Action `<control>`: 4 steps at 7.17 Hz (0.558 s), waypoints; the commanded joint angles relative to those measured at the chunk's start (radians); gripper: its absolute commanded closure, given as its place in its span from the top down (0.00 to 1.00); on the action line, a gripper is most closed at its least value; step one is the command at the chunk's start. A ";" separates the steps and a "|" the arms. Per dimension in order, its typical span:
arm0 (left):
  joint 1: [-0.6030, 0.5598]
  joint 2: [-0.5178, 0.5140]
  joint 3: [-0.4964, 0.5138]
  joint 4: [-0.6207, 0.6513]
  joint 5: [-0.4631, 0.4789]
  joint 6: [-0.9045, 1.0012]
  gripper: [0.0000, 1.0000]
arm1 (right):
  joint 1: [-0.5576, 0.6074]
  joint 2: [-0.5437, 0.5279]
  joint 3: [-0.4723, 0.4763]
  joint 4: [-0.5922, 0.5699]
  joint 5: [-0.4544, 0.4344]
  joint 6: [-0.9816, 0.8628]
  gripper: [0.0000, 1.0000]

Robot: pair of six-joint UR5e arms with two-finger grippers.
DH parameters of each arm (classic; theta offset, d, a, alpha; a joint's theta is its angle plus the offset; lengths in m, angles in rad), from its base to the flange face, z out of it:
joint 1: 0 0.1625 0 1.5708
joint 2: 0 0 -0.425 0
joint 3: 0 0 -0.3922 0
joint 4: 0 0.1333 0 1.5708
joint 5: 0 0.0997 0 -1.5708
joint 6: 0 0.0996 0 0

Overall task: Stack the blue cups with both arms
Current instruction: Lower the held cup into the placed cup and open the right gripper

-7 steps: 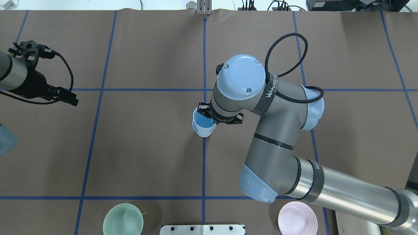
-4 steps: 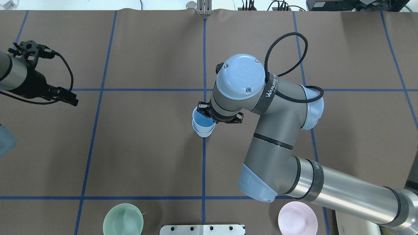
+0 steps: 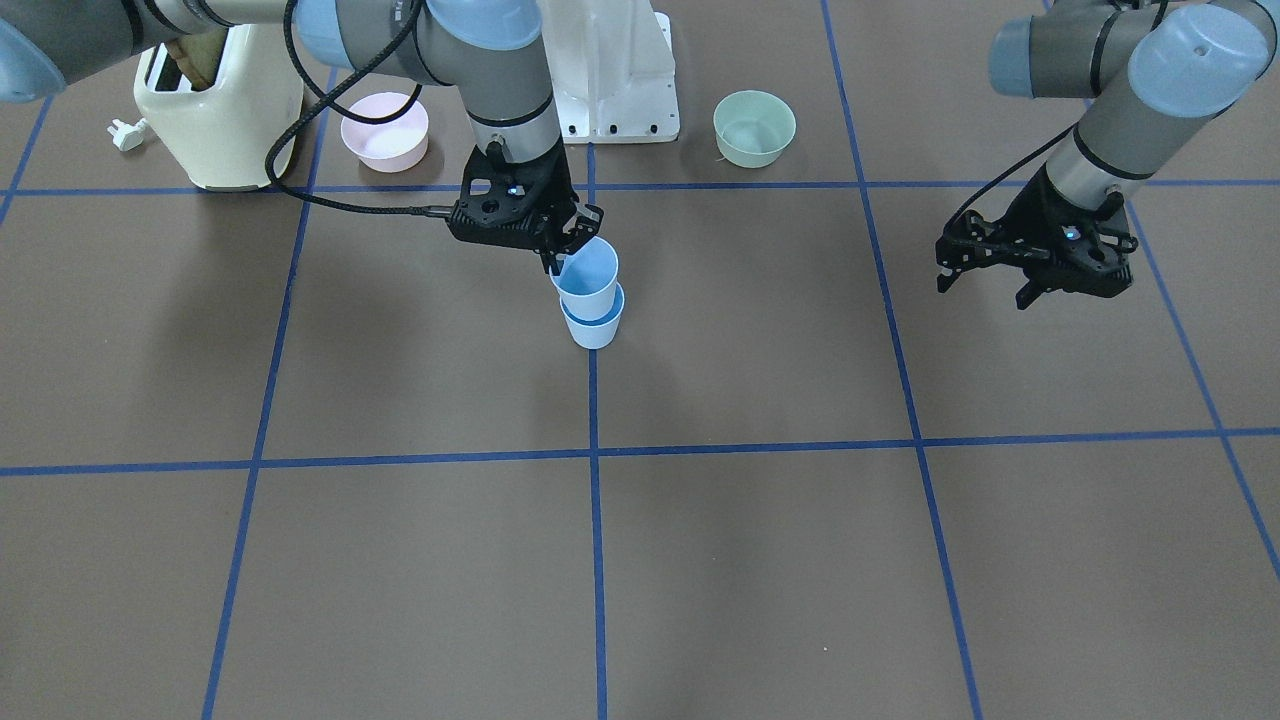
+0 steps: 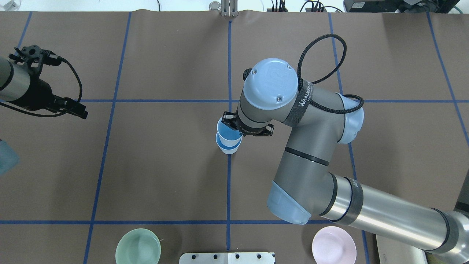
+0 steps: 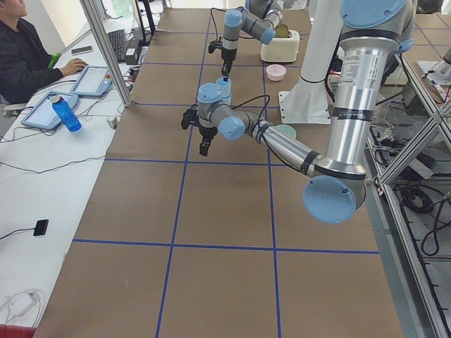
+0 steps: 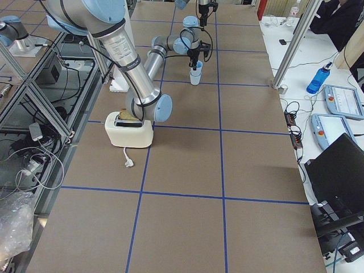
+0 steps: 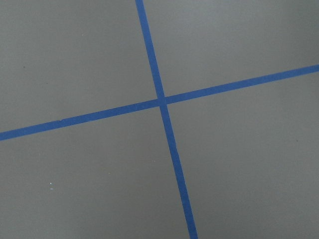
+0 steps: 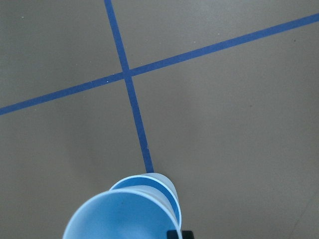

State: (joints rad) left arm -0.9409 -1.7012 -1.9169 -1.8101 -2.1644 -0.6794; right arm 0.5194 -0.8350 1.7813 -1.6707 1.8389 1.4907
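Nesting is being carried out at the middle of the table (image 3: 760,560). The upper cup (image 3: 590,270) is being pinched at its rim by the right gripper (image 3: 558,256), apparently with one finger inside the wall and one outside. Held this way, the tapered body is being left clear to slide down. The lower cup (image 3: 594,324) is being left upright on the tape line (image 3: 592,420), directly beneath, and is being entered by the upper cup's base. The upper cup is being seated only part-way, since much of its wall is showing above the lower rim. The upper cup is about to be released from this height, and a tilt is being risked by the one-sided hold. The left gripper (image 3: 982,284) is being held well apart, spread and empty, above bare table, likely to keep the stack unobstructed.
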 commanded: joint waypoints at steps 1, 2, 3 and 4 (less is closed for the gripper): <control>0.001 0.000 -0.001 0.000 0.000 -0.002 0.98 | 0.002 0.004 -0.008 0.000 -0.010 0.003 0.48; 0.001 0.000 0.001 0.000 0.000 -0.002 0.98 | 0.002 0.004 -0.008 0.002 -0.012 0.002 0.96; 0.001 0.000 0.001 0.000 0.000 -0.002 0.98 | 0.002 0.002 -0.008 0.000 -0.021 0.002 1.00; 0.001 0.000 0.001 0.000 -0.002 -0.002 0.98 | 0.002 0.000 -0.008 0.000 -0.023 -0.003 1.00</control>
State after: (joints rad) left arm -0.9404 -1.7012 -1.9162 -1.8101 -2.1648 -0.6811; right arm 0.5215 -0.8329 1.7738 -1.6701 1.8209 1.4917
